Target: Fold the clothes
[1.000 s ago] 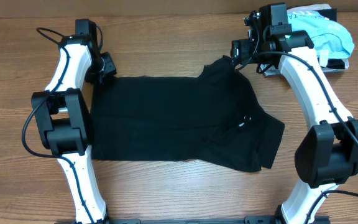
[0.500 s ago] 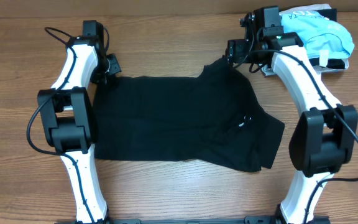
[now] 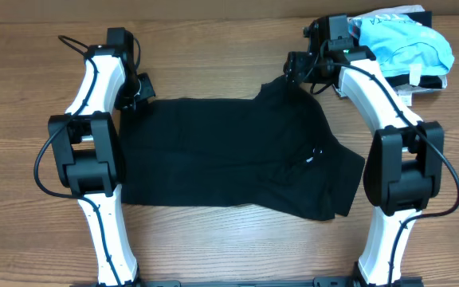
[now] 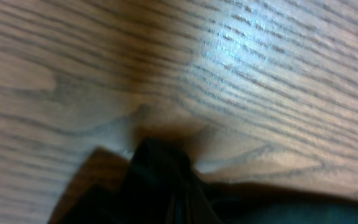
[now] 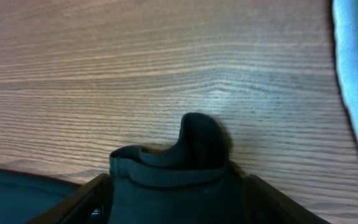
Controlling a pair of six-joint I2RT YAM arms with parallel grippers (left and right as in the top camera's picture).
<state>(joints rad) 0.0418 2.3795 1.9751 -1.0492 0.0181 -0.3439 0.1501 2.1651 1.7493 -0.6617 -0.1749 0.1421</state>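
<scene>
Black cloth fills the middle of the overhead view: the clothes (image 3: pixel 229 155) lie spread flat on the bench (image 3: pixel 213 48) between the two arms. Their long axis runs left to right, and a loose flap trails off toward the near right. The left hand (image 3: pixel 138 89) sits at the far left corner and the right hand (image 3: pixel 293 68) at the far right corner, where the edge rises in a small peak. Each hand is the nearer one to its own corner, and the body of the clothes lies on the near side of both. A blue garment (image 3: pixel 409 40) rests just beyond the right arm, apart from the black one. In the left wrist view we see wood grain and, low in the frame, a dark bunch of cloth (image 4: pixel 160 186) drawn up to a point. The left hand is closed, and we judge it has this corner pinched. In the right wrist view a folded hem (image 5: pixel 166 168) stands up between the two fingers (image 5: pixel 82 202). The right hand (image 5: pixel 176 190) stands open astride it, and we cannot tell whether the pads touch the cloth yet. Once the right hand has closed on the hem, we judge that the fold depends on carrying the far edge toward the near edge, across the long axis.
</scene>
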